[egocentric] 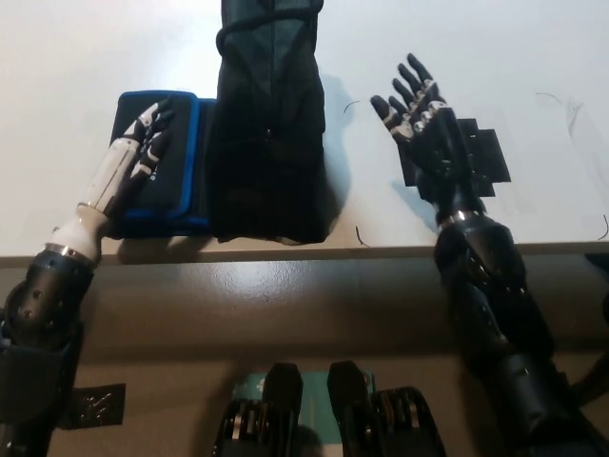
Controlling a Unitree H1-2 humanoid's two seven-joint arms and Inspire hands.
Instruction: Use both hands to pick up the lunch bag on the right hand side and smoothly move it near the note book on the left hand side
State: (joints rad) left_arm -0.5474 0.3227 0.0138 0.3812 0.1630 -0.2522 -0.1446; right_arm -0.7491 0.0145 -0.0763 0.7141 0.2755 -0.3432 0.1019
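Head view. The black lunch bag (pixel 266 124) stands upright on the white table (pixel 76 57), its left side against the blue-edged notebook (pixel 162 162). Left hand (pixel 143 148) lies over the notebook, fingers extended, holding nothing. Right hand (pixel 428 124), fingers spread, holds nothing above black tape (pixel 481 157), apart from the bag.

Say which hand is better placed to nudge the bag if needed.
Left, probably. The white left hand lies over the blue-edged black notebook, close beside the tall black fabric lunch bag. The black right hand hovers farther off, over black tape.
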